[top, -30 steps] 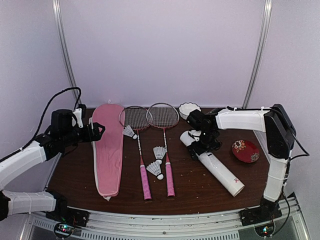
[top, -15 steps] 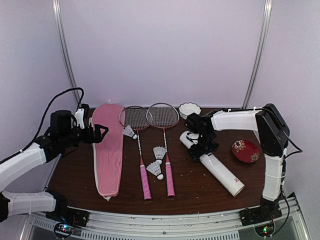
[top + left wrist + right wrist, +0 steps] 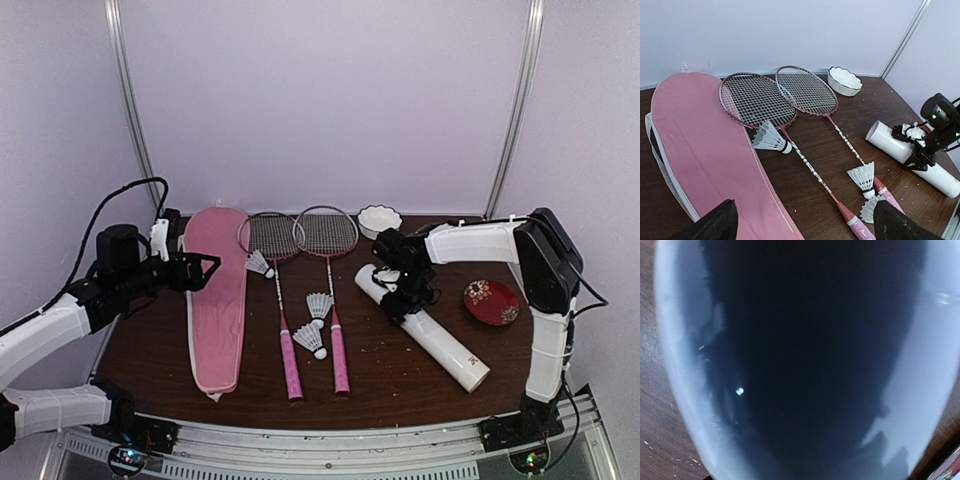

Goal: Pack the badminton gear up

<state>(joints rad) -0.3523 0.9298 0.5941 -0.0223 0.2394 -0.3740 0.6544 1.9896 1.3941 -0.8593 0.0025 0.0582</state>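
My left gripper (image 3: 206, 268) hung wide open and empty at the cover's (image 3: 218, 310) left edge. My right gripper (image 3: 404, 293) straddled the tube (image 3: 445, 345) lying on the table (image 3: 390, 390). I couldn't tell whether its jaws had closed on it.

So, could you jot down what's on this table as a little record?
Pink cover: flat, left side
Rackets: two, side by side
Shuttlecocks: three, among the rackets
White tube: lying slantwise, right side
Left pincer: open, beside the cover
Right pincer: astride the tube's far end, grip unclear
White bowl: at the back
Red dish: right of the tube
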